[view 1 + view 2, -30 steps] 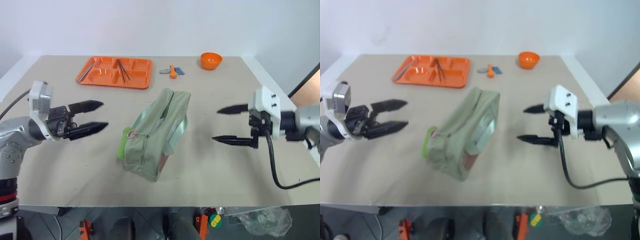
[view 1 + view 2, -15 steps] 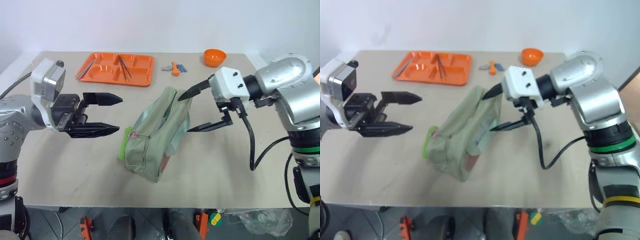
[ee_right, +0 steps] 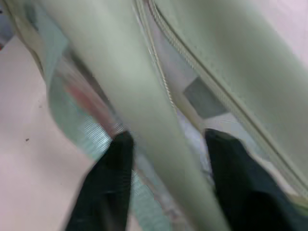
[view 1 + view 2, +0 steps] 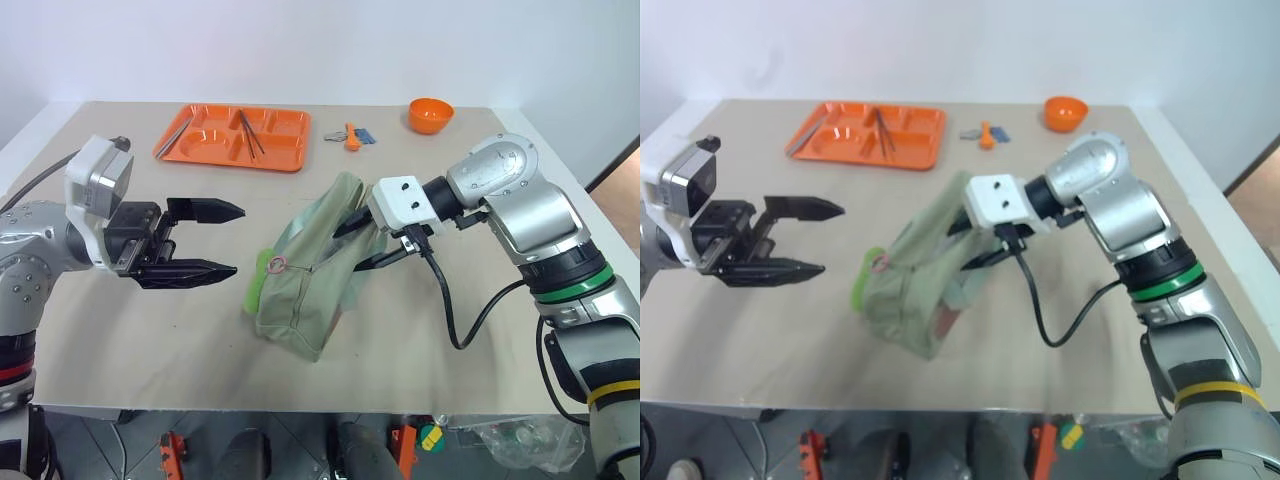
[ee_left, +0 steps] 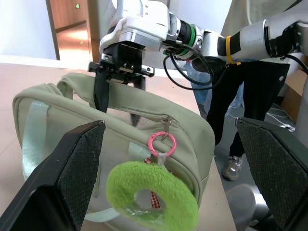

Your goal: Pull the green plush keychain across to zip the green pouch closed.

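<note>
**Right gripper open around pouch's edge, left one wide apart**

Beige table [image 4: 480, 330], white wall behind. Green pouch [image 4: 300, 295] lies mid-table, long axis running near-left to far-right. Green plush keychain [image 4: 256, 284] hangs at its near-left end off a pink ring. Left gripper [image 4: 225, 240] hovers left of pouch w/ fingers spread, holding nothing. Right gripper [image 4: 352, 246] straddles the pouch's edge toward its far end, still open, one finger each side of the top seam. Far side: orange tray [image 4: 232, 138] far-left, orange bowl [image 4: 431, 114] far-right.

Left wrist view adds a person's dark trousers [image 5: 240, 101] past the table edge. Right wrist view: fabric ridge between the fingers [image 3: 103, 187].
</note>
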`<state>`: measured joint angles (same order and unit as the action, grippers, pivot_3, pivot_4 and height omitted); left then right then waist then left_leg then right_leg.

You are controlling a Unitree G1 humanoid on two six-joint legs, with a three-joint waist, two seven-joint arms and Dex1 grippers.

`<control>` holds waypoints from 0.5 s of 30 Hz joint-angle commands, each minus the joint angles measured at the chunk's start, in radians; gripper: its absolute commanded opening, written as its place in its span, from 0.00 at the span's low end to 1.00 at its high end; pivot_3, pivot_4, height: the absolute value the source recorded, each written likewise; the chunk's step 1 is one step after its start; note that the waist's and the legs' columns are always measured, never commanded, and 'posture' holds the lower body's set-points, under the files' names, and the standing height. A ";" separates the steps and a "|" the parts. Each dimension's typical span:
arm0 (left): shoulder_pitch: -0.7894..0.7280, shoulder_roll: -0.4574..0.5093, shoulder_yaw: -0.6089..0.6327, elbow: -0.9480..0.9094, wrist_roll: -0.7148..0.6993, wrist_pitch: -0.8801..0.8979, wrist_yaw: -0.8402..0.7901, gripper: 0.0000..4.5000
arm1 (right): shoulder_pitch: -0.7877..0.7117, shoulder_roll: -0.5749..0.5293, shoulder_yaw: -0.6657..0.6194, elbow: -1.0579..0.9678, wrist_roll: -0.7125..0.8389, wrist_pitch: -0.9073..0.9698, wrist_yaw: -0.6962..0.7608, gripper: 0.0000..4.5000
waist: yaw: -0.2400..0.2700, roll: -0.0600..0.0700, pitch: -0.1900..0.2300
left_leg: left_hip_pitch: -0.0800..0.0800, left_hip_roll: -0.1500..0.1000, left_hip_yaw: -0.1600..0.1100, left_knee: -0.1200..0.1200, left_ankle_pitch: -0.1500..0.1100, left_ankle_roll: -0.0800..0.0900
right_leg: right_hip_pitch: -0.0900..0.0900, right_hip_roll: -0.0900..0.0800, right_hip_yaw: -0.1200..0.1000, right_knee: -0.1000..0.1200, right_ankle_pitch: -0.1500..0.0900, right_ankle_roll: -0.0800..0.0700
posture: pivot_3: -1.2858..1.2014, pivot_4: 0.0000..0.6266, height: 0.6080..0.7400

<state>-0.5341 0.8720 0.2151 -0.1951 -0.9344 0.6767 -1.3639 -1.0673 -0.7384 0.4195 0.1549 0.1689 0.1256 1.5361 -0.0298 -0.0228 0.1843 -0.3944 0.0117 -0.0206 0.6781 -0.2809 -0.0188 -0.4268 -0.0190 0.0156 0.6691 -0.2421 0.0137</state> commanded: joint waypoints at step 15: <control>-0.004 0.026 0.047 -0.057 -0.030 0.009 0.059 1.00 | -0.010 -0.032 -0.125 -0.032 -0.004 0.094 -0.074 0.00 | 0.006 0.000 0.000 | 0.001 0.000 0.000 0.003 0.001 -0.001 | 0.000 0.001 0.000 0.004 0.000 -0.001 | 0.52 0.24 1.00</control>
<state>-0.5326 0.8825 0.2179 -0.2208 -0.9453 0.6844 -1.3121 -1.0417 -0.7530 0.3649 0.1545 0.1614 0.1956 1.4958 -0.0233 -0.0228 0.1844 -0.3934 0.0117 -0.0207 0.6810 -0.2802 -0.0198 -0.4266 -0.0180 0.0160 0.6736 -0.2418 0.0132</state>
